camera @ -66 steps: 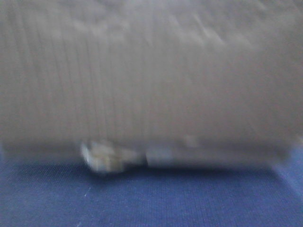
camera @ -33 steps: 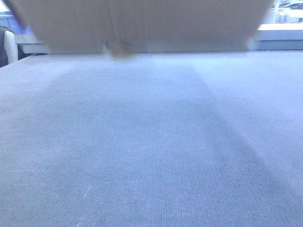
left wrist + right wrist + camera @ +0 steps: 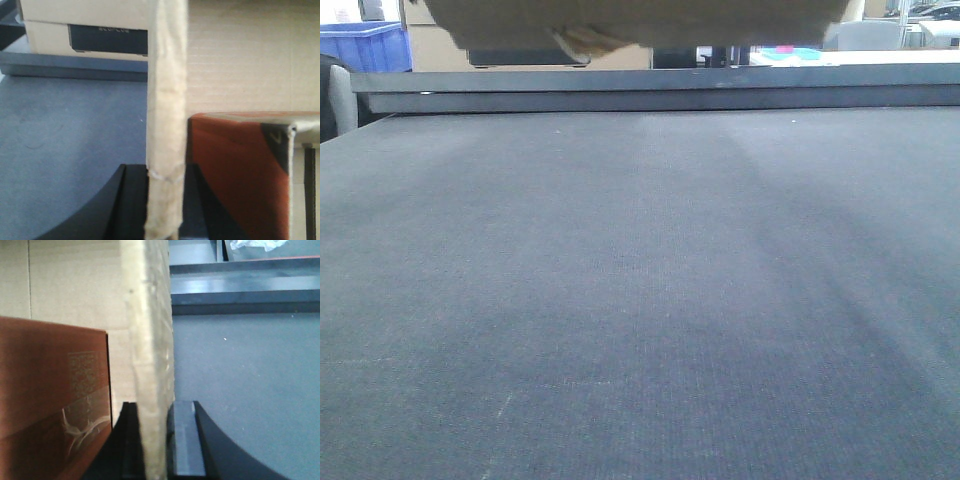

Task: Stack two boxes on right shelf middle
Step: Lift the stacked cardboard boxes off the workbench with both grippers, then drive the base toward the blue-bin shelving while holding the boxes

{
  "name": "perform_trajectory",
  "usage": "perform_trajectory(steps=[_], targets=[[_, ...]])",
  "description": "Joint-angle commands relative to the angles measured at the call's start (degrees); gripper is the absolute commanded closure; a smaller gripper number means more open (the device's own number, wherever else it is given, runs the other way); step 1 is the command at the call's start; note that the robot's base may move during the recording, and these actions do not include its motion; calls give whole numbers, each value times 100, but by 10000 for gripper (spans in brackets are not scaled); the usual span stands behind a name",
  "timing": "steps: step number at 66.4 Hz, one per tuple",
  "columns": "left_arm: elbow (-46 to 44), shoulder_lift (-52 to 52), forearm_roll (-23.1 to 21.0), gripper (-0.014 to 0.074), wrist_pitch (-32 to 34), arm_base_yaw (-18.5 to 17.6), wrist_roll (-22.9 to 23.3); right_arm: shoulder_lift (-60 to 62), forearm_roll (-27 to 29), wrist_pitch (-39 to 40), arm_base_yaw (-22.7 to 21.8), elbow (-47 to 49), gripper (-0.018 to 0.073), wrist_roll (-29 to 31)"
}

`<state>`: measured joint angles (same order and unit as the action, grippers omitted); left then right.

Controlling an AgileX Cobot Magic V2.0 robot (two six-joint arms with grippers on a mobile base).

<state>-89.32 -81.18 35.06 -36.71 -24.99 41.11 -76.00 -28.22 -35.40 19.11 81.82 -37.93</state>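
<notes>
Tan corrugated cardboard fills the top of the front view, where the cardboard box (image 3: 640,18) hangs clear above the dark grey desk (image 3: 640,300). Its long axis runs left to right across the frame, its underside faces down, and a loose curl of tape (image 3: 585,40) dangles from the bottom edge. At each end a side wall stands upright with its raw, rough edge toward the wrist camera. The left gripper (image 3: 165,200) is clamped on one wall, with a black finger pressed to either face. The right gripper (image 3: 155,440) pinches the opposite wall in the same way. A glossy red-brown carton (image 3: 235,175) sits against the ribbed board on the inner side of the left wall and carries a dark triangular mark at its upper corner. The right wrist view shows a similar red-brown face with a square patch of fine printed code, too small to read, and a wisp of clear tape below it. The desk top is matte with a fine woven grain and ends in a straight far rail. Beyond it stand a blue bin (image 3: 365,45) and a cream carton (image 3: 85,30) whose dark panel bears pale lettering too blurred to read.
</notes>
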Motion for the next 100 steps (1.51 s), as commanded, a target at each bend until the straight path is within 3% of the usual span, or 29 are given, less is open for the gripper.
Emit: perform_trajectory(steps=[1,39,70,100], targets=[[-71,9,130,708,221,108,-10,-5,-232,192,-84,81,703,-35],[-71,-1,130,708,192,108,-10,-88,-269,400,-84,81,703,-14],[-71,-1,140,708,193,108,-10,-88,-269,1190,-84,81,703,-14],[-71,-1,140,708,193,108,-10,-88,-269,1229,-84,81,703,-14]])
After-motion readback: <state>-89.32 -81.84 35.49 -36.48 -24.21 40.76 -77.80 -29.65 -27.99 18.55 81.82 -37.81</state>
